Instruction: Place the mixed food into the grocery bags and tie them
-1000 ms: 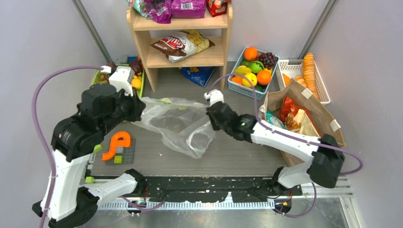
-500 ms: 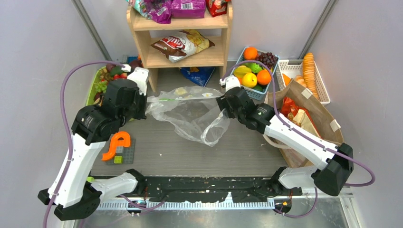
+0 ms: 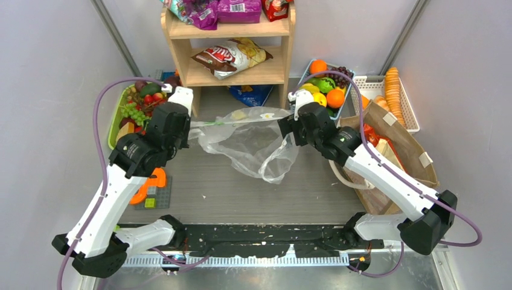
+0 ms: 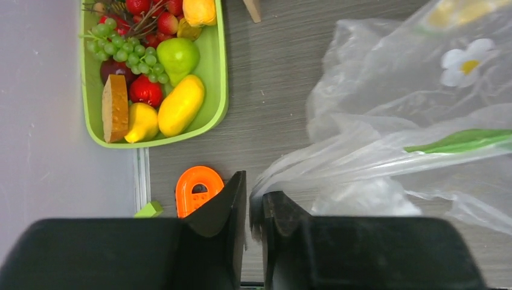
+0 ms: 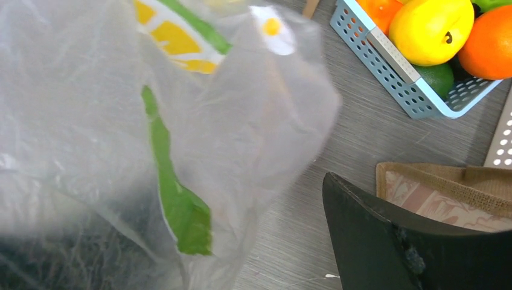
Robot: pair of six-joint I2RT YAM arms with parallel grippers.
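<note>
On my left gripper [image 4: 254, 188] the two fingers stand almost together, and the gathered edge of the clear plastic bag [image 4: 386, 139] runs into the slit between them. It is pinched there, as far as I can judge. My right gripper [image 3: 287, 125] is spread wide. One dark finger [image 5: 392, 241] sits at the right of its wrist view, the other is only a dark shape behind the film, I think, and the bag's side hangs loose across the gap, unclamped.

The bag is stretched between the two arms over the grey table [image 3: 314, 193], in front of the wooden shelf [image 3: 235, 72], its lower part sagging toward the arm bases.

Just right of the right arm stands the burlap tote [image 3: 401, 148], with a red snack packet [image 3: 373, 136] showing inside. The blue basket [image 5: 410, 90] beyond that gripper holds a lemon [image 5: 432, 27] and an orange [image 5: 489, 45]. The green tray [image 4: 220, 78] with grapes [image 4: 124, 51] sits near the left gripper.
</note>
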